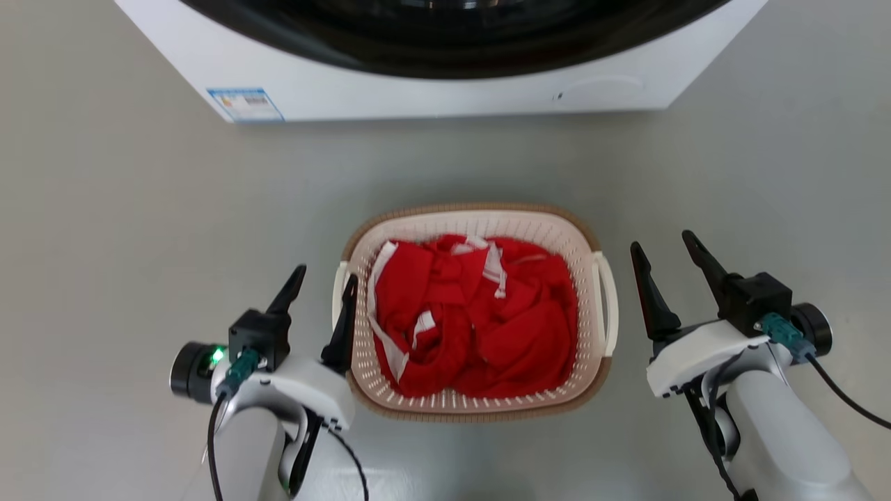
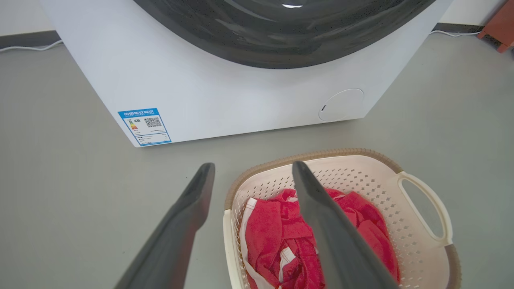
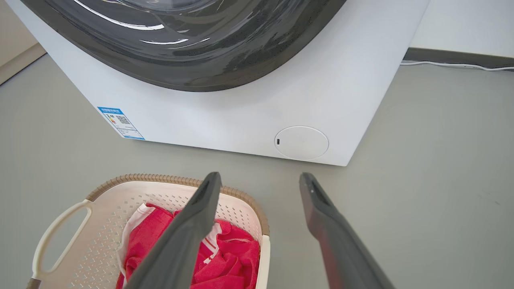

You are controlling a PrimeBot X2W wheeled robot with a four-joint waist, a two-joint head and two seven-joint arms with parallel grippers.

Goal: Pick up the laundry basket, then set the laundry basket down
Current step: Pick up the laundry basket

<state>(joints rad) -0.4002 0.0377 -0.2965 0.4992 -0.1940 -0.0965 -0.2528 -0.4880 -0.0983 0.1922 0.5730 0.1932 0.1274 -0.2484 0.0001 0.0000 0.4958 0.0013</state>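
Our left hand [image 1: 327,273], fingers wide apart, straddles the left rim of the cream perforated plastic laundry basket [image 1: 480,221]; our right hand [image 1: 661,240], equally apart, stands beside it, empty.

Ahead of me a white washing machine [image 1: 431,90] stands on a grey floor [image 1: 104,209], its dark round door [image 1: 452,35] glossy with light. A blue label [image 1: 245,104] sits low on its front to my left, a round cap [image 2: 341,105] to my right. A white cable [image 3: 457,64] runs along a dark skirting board [image 3: 457,55] under a pale wall [image 3: 461,24].
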